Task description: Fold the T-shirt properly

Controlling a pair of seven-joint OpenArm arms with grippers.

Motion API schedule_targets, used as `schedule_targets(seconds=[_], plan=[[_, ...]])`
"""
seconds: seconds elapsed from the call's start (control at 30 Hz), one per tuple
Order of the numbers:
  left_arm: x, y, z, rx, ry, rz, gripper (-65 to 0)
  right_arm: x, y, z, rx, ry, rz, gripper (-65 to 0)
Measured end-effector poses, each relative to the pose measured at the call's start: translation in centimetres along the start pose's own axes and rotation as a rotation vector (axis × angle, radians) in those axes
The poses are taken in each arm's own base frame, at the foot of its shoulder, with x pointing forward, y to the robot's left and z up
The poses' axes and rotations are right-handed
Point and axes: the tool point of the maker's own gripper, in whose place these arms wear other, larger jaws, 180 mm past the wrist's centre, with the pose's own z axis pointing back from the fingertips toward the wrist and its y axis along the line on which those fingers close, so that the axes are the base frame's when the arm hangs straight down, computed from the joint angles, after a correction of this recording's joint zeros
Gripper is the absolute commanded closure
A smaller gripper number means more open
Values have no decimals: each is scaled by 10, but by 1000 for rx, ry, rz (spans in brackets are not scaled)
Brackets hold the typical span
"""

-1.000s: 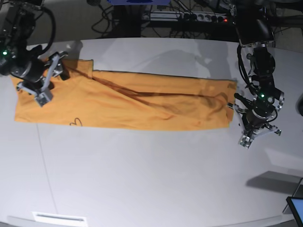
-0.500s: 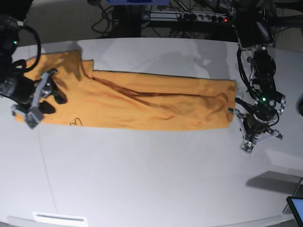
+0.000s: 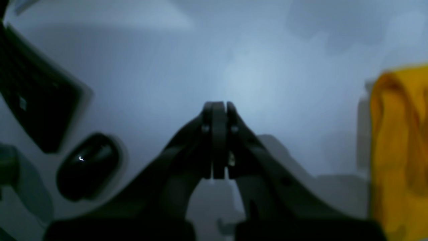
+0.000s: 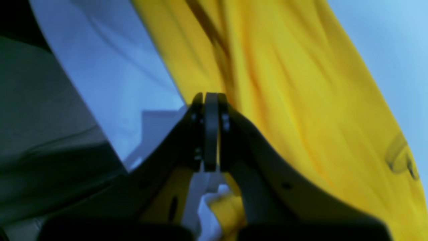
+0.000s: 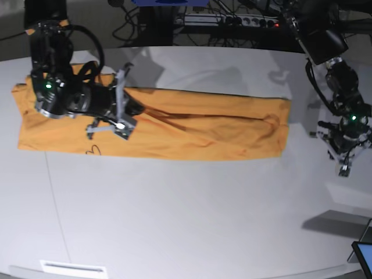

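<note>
The orange-yellow T-shirt [image 5: 197, 128] lies flat in a long band across the white table [image 5: 186, 221]. My right gripper [image 5: 137, 108] hovers over the shirt's left part. In the right wrist view that gripper [image 4: 210, 98] is shut, I see no cloth between its fingers, and the T-shirt [image 4: 301, 100] spreads beyond and beneath it. My left gripper [image 5: 344, 158] is over bare table to the right of the shirt's end, apart from it. It is shut and empty in the left wrist view [image 3: 218, 107], with the T-shirt's edge [image 3: 398, 150] at the far right.
A dark rounded object [image 3: 87, 164] and a dark flat slab [image 3: 33, 97] lie right of my left gripper. A tablet corner [image 5: 363, 256] sits at the table's bottom right. Cables and a power strip [image 5: 232, 20] run behind the far edge.
My right arm swung from the shirt's left edge in over the cloth, and its jaws closed. My left arm moved right, away from the shirt's end.
</note>
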Motion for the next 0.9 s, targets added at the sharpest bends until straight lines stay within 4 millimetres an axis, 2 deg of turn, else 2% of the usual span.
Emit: schedule_targets(seconds=[0.17,0.23,0.33,0.47,0.53,0.67,0.9], plan=[[-22,41,12,47,39,8,0,13,11,-14,5,9,50,-3],[-31,47,13,58,69,-11,0,22,15,-19,24,-11,56,-3],[-43,52,15,73,110,-50,0,34,10,-26,28,-31,52,-3],[-36,55,19,110,53,-118,0,41,-5,-32,7,-19,52,-3],[-44,56,20,128,85,-151,0,49,-10,-36,14,-31,47,-3],[-47,55,19,124,93,-151,0,47,-24,-47,19,-10,11,-3],[-45,57,20,128,87,-153,0,53,-18,-77,95,3,-29,-3]])
